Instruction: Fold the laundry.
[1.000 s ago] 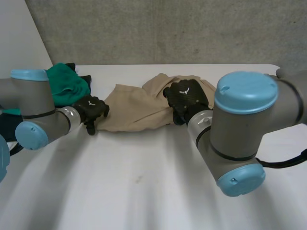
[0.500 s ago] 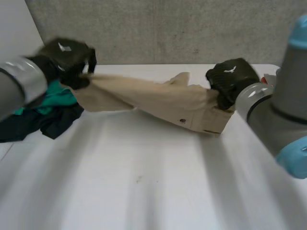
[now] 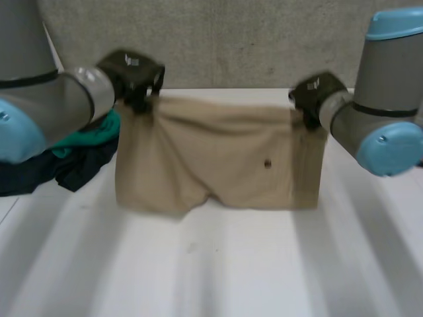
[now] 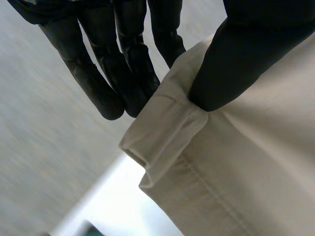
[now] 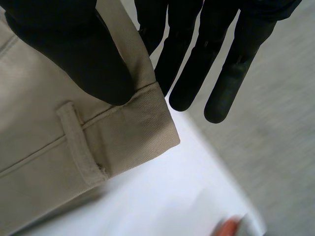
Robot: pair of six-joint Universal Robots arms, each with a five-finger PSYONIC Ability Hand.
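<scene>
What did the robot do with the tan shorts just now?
The left hand and right hand pinched the beige shorts at the top corners, rose and moved apart, lifting them from a crumpled heap so they hang spread out. The green and dark clothes stayed on the table.

The left arm [image 3: 53,109] and right arm [image 3: 390,79], at the frame's upper left and right, are thick grey tubes with rounded light-blue caps. The left hand [image 3: 132,71] and right hand [image 3: 316,92] are matte black, each bearing a small pale mark, perhaps a logo.
</scene>
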